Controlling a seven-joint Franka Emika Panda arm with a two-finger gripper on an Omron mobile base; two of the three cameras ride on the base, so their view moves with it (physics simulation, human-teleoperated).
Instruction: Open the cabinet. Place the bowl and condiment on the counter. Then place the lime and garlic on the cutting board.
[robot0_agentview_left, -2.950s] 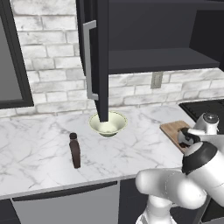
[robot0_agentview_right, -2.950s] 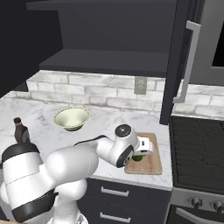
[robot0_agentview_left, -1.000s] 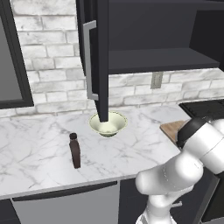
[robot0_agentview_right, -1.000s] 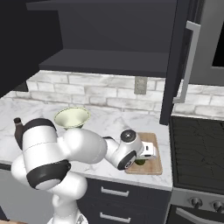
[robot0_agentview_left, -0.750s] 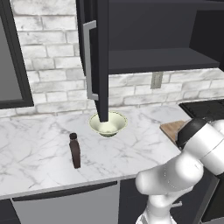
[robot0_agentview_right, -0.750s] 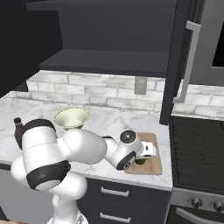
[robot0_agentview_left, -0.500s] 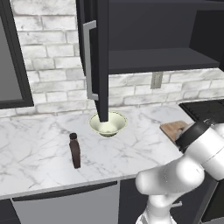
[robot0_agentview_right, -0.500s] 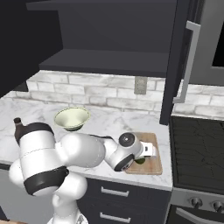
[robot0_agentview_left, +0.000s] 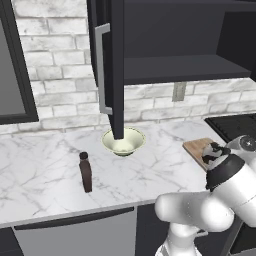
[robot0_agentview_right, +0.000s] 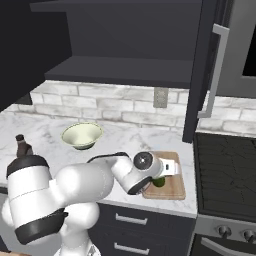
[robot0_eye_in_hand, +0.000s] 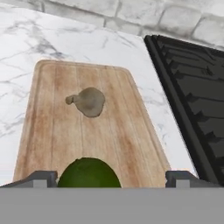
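In the hand view the dark-green lime (robot0_eye_in_hand: 89, 174) rests on the near end of the wooden cutting board (robot0_eye_in_hand: 57, 131). The tan garlic (robot0_eye_in_hand: 89, 101) lies farther along the board. My gripper (robot0_eye_in_hand: 109, 179) is open, with a gap between the right fingertip (robot0_eye_in_hand: 41, 178) and the lime. From the right base view the hand hangs low over the cutting board (robot0_agentview_right: 175, 187) at the lime (robot0_agentview_right: 159, 182). The bowl (robot0_agentview_left: 123, 141) and the condiment bottle (robot0_agentview_left: 86, 172) stand on the marble counter (robot0_agentview_left: 45, 165). The cabinet door (robot0_agentview_left: 111, 65) is swung open.
A black stovetop (robot0_agentview_right: 225, 175) lies just right of the board. The second cabinet door (robot0_agentview_right: 202, 70) hangs open above and to the right of the board. A wall outlet (robot0_agentview_right: 160, 97) sits on the brick backsplash. My own arm bulks over the counter's front edge.
The arm's elbow has shifted a little while the hand stays low over the board. The jaws have spread wider and the lime now sits free on the board.
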